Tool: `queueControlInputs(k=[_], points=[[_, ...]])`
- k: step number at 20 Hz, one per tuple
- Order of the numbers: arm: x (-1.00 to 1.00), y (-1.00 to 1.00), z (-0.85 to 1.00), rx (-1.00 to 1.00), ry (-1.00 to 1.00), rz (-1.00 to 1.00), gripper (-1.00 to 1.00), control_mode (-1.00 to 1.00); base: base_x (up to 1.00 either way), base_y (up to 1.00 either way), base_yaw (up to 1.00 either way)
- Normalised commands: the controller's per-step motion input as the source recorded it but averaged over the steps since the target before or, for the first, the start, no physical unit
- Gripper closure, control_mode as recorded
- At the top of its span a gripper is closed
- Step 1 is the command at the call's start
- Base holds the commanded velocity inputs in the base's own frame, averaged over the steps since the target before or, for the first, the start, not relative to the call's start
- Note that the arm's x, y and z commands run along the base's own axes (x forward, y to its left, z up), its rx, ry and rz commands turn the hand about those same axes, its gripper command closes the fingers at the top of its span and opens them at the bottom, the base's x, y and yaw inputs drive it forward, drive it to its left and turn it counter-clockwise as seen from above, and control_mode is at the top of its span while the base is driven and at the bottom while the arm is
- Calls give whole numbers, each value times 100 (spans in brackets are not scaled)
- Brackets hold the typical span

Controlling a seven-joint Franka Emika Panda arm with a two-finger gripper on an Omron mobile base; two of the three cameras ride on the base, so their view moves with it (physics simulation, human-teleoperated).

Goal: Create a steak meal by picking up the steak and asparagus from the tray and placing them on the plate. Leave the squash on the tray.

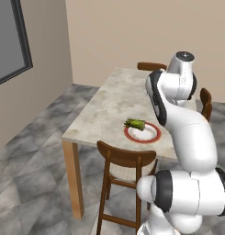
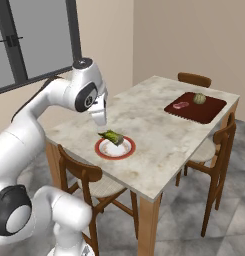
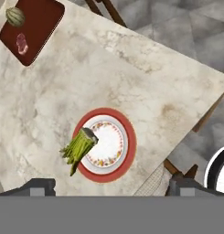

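The asparagus (image 3: 79, 148) (image 2: 111, 136) (image 1: 134, 123) lies across one edge of the plate (image 3: 117, 161) (image 2: 125, 152) (image 1: 150, 136), its tips hanging over the red rim. My gripper (image 3: 111, 186) (image 2: 101, 121) hangs above the plate, open and holding nothing, with its fingertips (image 3: 38, 186) spread wide. At the table's far end sits the tray (image 3: 40, 18) (image 2: 206, 111). On it lie the steak (image 3: 22, 44) (image 2: 181, 105) and the round squash (image 3: 15, 17) (image 2: 199, 98), close beside each other. In the left base view my own arm covers the tray end of the table.
The marble table (image 2: 159, 135) (image 1: 109, 98) has wooden chairs around it: one (image 1: 125, 158) tucked in near the plate, one (image 2: 214, 145) on the right side, one (image 2: 194, 79) at the far end. Bare tabletop stretches between plate and tray.
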Motion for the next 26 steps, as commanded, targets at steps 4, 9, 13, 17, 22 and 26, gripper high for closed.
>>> queueControlInputs(k=[4,9,13,17,22,26], points=[[-30,0,-22,-5,8,5,-100,-100,0,0,0],[1,0,-12,0,0,0,-100,-100,0,0,0],[0,0,0,0,0,0,-100,100,-42,-15,0],[0,0,0,0,0,0,-100,100,-98,-69,-7],[0,0,0,0,0,0,-100,100,-67,-98,-12],[0,0,0,0,0,0,-100,100,-6,-100,-6]])
